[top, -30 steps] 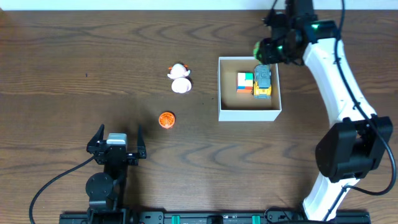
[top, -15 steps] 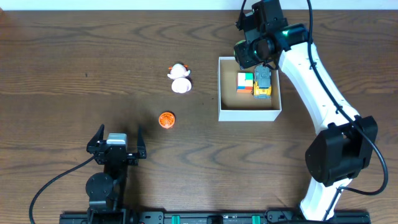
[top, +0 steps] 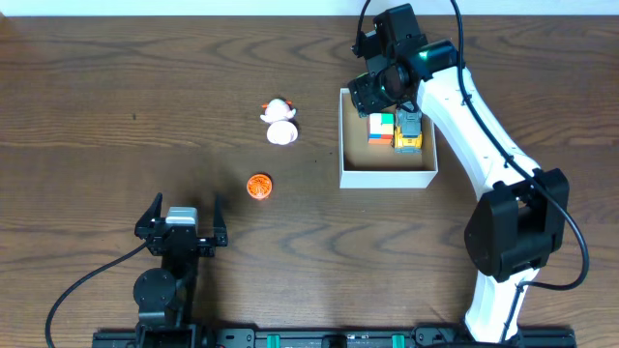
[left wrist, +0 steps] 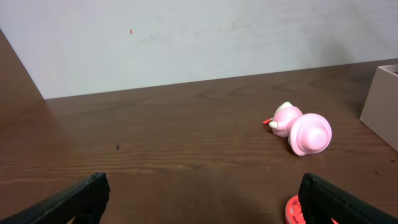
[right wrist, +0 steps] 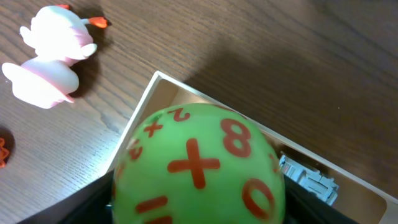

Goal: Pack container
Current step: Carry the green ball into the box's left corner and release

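Observation:
The container (top: 387, 176) is a white-walled box with a brown floor, right of the table's centre. Inside it lie a coloured block (top: 381, 128) and a yellow-grey toy truck (top: 409, 130). My right gripper (top: 373, 92) hovers over the box's far left corner. In the right wrist view a green ball (right wrist: 196, 155) with red signs fills the space between my right gripper's (right wrist: 198, 202) fingers, which are opening to let it go, above the container's wall (right wrist: 140, 112). My left gripper (top: 182, 217) rests open and empty at the near left, as the left wrist view of it (left wrist: 202, 199) confirms.
A pink-and-white duck toy (top: 280, 123) lies left of the box; it also shows as the duck (left wrist: 298, 127) and the duck (right wrist: 53, 56). An orange disc (top: 258, 187) sits nearer my left gripper, by its right finger (left wrist: 339, 202). The box's corner (left wrist: 380, 99) shows at far right.
My right arm has swung left from the box's far right to its far left corner, carrying the green ball. The left arm has not moved.

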`<state>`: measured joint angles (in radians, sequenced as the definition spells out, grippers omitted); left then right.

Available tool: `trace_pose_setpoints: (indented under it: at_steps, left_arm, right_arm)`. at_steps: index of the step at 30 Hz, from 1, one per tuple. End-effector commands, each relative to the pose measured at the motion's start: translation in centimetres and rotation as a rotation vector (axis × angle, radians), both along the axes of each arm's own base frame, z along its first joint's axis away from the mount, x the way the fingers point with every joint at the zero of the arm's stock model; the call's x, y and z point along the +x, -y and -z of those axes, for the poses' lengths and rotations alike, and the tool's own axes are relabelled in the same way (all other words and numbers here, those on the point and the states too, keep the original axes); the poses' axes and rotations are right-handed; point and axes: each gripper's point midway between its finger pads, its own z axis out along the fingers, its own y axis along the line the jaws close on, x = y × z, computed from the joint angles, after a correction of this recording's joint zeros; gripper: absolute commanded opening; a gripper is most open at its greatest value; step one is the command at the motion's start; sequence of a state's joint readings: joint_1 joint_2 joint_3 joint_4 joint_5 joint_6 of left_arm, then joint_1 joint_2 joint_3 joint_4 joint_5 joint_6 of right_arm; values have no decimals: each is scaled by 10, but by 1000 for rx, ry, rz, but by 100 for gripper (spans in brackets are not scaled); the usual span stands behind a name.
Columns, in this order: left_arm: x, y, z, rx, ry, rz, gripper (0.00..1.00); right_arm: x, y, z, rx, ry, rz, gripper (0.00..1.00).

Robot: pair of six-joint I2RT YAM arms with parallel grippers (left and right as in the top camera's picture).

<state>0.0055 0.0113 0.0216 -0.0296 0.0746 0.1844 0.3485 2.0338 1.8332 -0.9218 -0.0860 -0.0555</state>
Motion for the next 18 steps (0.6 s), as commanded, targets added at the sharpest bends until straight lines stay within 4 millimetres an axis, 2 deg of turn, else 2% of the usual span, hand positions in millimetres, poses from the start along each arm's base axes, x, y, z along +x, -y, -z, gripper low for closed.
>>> trace_pose_setpoints:
  at_steps: [1,3,4,11,15,18]
  left_arm:
    - [-1,1,16,7,-48,7,98]
    - [-1,1,16,7,-48,7,98]
    - [-1,1,16,7,-48,7,98]
    - [-1,1,16,7,-48,7,98]
    - [-1,1,16,7,-48,7,98]
    - [-1,1,16,7,-48,7,98]
  right_arm:
    - [1,-3,0,-5,7,-6,81]
    - [1,-3,0,-5,6,-6,89]
    - [1,-3,0,-5,6,-6,99]
    - [2,-4,-4,2,13,5,99]
    - [7,3,-28,20,61,38,99]
    - [13,26,-59,5,130,123,99]
